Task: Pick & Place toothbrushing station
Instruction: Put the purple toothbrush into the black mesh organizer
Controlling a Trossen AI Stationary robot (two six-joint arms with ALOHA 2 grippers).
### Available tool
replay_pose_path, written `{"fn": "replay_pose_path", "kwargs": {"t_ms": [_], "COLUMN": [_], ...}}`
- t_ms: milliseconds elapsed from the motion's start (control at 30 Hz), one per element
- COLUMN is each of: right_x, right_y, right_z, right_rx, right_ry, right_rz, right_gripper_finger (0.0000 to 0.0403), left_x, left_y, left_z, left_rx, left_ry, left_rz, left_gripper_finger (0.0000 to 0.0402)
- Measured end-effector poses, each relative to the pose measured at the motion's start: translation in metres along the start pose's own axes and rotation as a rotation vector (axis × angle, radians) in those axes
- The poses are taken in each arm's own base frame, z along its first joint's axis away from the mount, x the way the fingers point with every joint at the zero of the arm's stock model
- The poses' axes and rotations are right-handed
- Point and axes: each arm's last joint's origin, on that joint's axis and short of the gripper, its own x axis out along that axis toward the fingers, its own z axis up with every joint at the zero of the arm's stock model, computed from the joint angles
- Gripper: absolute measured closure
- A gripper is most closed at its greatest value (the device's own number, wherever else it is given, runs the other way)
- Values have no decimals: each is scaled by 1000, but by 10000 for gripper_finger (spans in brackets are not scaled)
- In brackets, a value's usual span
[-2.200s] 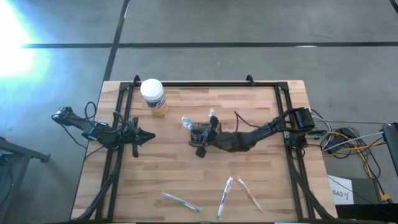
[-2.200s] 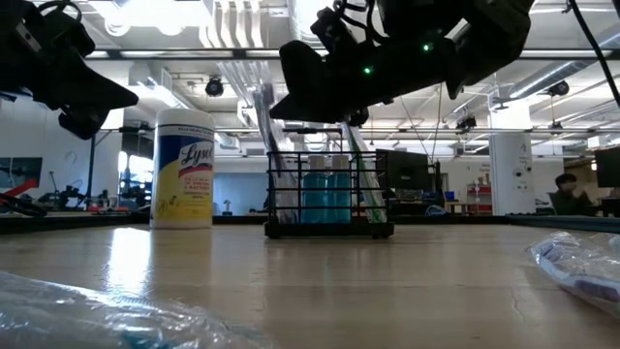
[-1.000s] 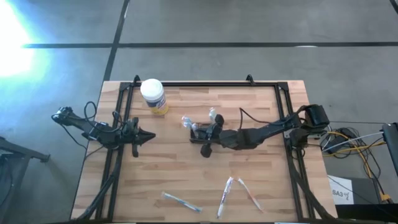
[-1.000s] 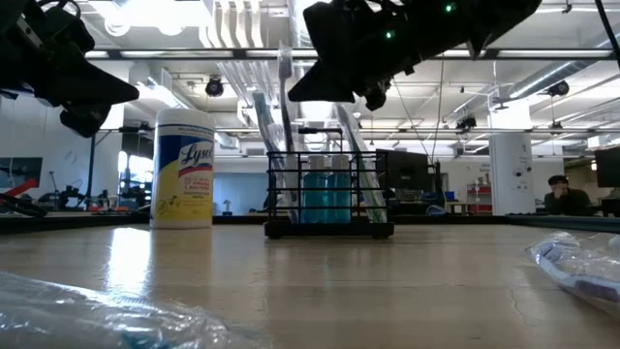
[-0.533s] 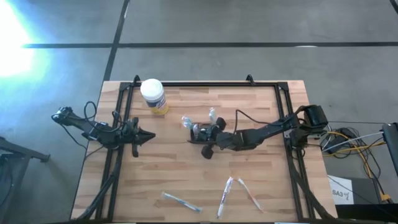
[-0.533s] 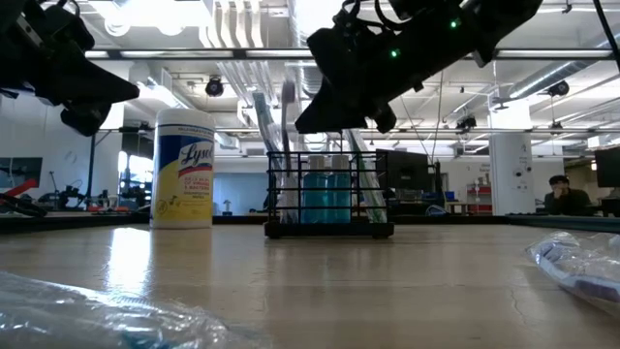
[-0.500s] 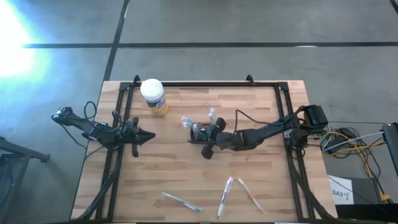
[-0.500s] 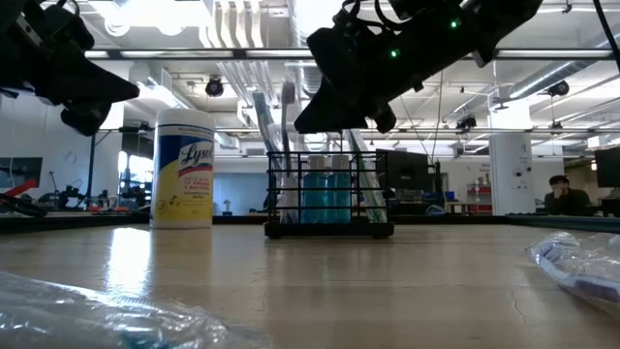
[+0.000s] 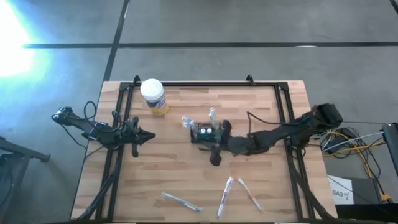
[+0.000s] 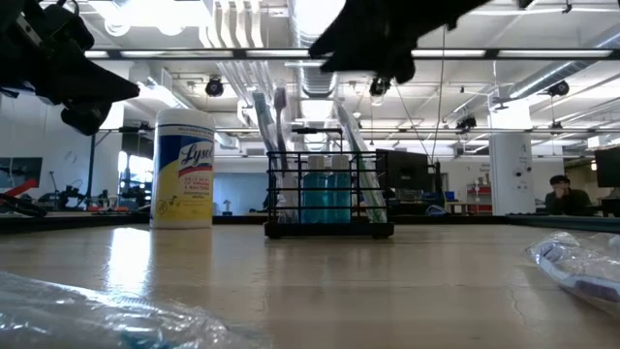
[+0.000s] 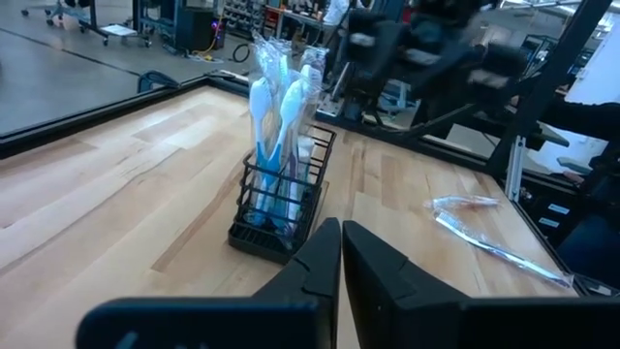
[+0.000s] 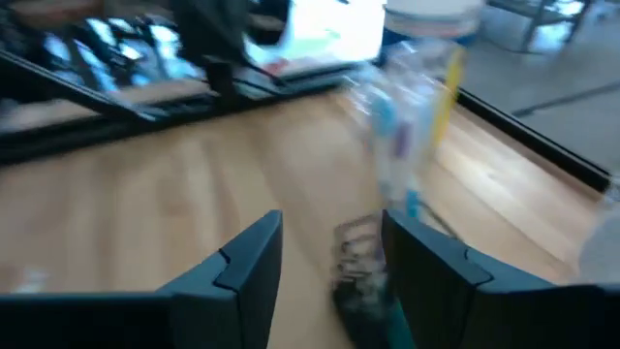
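Upright, toothbrushing station (image 10: 329, 194): black wire rack, wrapped toothbrushes (image 11: 276, 116).

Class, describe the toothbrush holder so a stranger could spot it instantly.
On the wooden table, look near the middle, right of the white-lidded yellow jar. The toothbrush holder is a small black wire rack with wrapped toothbrushes standing upright; other wrapped brushes lie flat.

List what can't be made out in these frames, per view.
- Right wrist view: motion blur smears the toothbrushing station and the packaged toothbrushes in it.
- Low view: right hand cut off by the top edge.
- High view: wrapped items near the table's front edge too small to identify.
- Low view: clear wrapping blurred, contents unreadable.
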Motion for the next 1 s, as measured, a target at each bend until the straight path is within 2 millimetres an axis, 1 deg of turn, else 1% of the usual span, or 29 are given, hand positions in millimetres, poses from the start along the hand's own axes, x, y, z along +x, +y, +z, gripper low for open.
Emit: {"fn": "replay_pose_path", "kwargs": {"t_ms": [167,300,400,500,633,733,800,900,1000], "right_x": [-34,-58,-73,-85,-91,-92,-88,-83,-81], "right_y": [30,55,69,84,104,112,115,123,131], "right_z": [5,0,-5,-14,-28,-35,-42,-57,-74], "right_rx": [18,44,67,71,87,198,286,373,427], "right_ry": [-18,61,178,354,530,611,647,742,814], "right_rz": [100,45,-6,-26,-43,-99,-138,-128,-145], "right_gripper_finger": [246,259,267,271,271,275,278,280,280], "left_x": [0,0,0,0,0,0,0,0,0], "left_y": [0,0,0,-1,-1,-1,-1,-2,-2], "left_z": [0,0,0,-1,-1,-1,-1,-1,-1], "left_rx": [-25,-28,-20,1,1,-1,-16,-23,-22], "left_ry": [1,1,5,19,18,15,18,28,33], "left_rz": [0,0,-11,-35,-36,-36,-41,-66,-79], "left_gripper_finger": [383,385,385,383,380,382,383,383,381]}}
